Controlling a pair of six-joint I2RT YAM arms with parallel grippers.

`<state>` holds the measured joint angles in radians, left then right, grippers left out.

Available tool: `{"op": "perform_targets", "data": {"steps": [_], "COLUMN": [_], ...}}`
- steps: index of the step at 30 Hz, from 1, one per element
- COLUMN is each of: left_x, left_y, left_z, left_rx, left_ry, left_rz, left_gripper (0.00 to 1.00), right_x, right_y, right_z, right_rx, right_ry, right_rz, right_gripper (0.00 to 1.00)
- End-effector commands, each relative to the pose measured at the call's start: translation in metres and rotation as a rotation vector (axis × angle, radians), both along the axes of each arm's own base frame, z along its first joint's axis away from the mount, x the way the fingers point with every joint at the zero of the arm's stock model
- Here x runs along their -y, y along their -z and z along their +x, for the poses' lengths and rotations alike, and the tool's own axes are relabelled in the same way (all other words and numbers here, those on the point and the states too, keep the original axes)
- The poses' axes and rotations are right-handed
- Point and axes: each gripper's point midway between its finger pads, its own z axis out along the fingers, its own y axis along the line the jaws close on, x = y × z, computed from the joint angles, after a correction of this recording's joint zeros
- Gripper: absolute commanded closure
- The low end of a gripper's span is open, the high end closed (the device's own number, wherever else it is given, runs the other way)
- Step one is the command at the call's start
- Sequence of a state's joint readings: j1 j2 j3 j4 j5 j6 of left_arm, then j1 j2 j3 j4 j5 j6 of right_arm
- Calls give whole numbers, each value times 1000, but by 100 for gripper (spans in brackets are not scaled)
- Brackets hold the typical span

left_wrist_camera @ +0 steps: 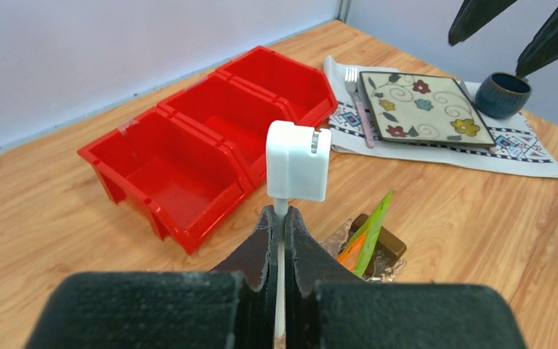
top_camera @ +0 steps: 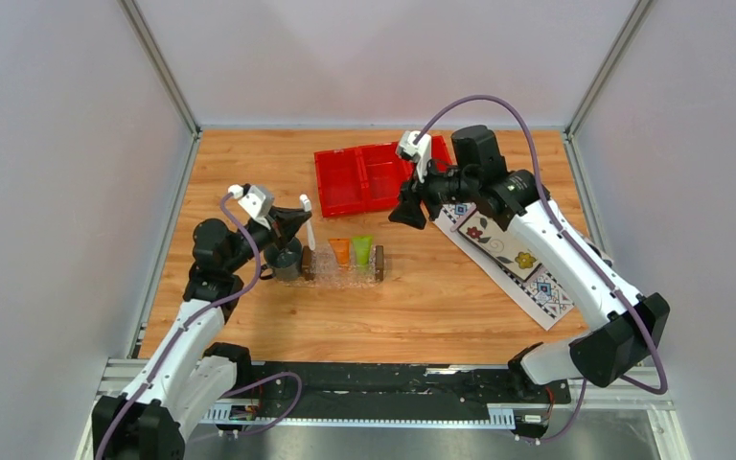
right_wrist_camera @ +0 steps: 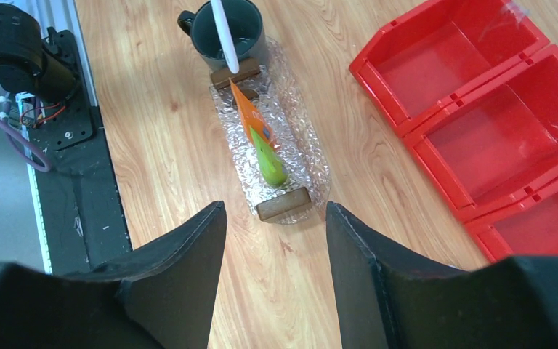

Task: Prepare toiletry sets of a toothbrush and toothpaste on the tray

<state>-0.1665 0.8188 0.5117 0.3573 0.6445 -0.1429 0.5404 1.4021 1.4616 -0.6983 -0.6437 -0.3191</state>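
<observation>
My left gripper is shut on the thin handle of the white toothbrush, which stands upright with its head on top. In the top view the toothbrush hangs just behind the left end of the clear tray. An orange toothpaste tube and a green one lie side by side in the tray. My right gripper is open and empty, well above the wood to the right of the tray, near the red bin.
The three-compartment red bin stands behind the tray. A patterned cloth at the right carries a flowered plate, a fork and a small blue bowl. The mug touches the tray's left handle.
</observation>
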Motion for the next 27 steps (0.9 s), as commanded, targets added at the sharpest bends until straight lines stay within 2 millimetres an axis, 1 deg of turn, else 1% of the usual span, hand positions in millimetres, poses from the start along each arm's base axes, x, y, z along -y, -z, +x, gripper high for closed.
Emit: {"op": "perform_targets", "data": {"steps": [1, 3, 5, 10, 17, 27], "left_x": [-5, -2, -1, 1, 3, 8], "left_y": [-16, -8, -3, 2, 14, 32], "left_z": [6, 5, 5, 5, 7, 2], "left_rx": [130, 112, 100, 91, 53, 8], "left_ry": [-21, -1, 8, 19, 27, 64], "left_rz": [-32, -44, -51, -62, -69, -73], "left_gripper": [100, 100, 100, 100, 100, 100], "right_x": [6, 5, 4, 3, 2, 2], "right_y": [-20, -20, -19, -14, -13, -12], "right_z": [11, 12, 13, 17, 16, 14], "right_rx": [87, 87, 80, 67, 62, 64], "right_ry": [18, 17, 18, 18, 17, 12], "right_rz": [43, 46, 46, 44, 45, 50], "right_gripper": [43, 43, 43, 43, 43, 43]}}
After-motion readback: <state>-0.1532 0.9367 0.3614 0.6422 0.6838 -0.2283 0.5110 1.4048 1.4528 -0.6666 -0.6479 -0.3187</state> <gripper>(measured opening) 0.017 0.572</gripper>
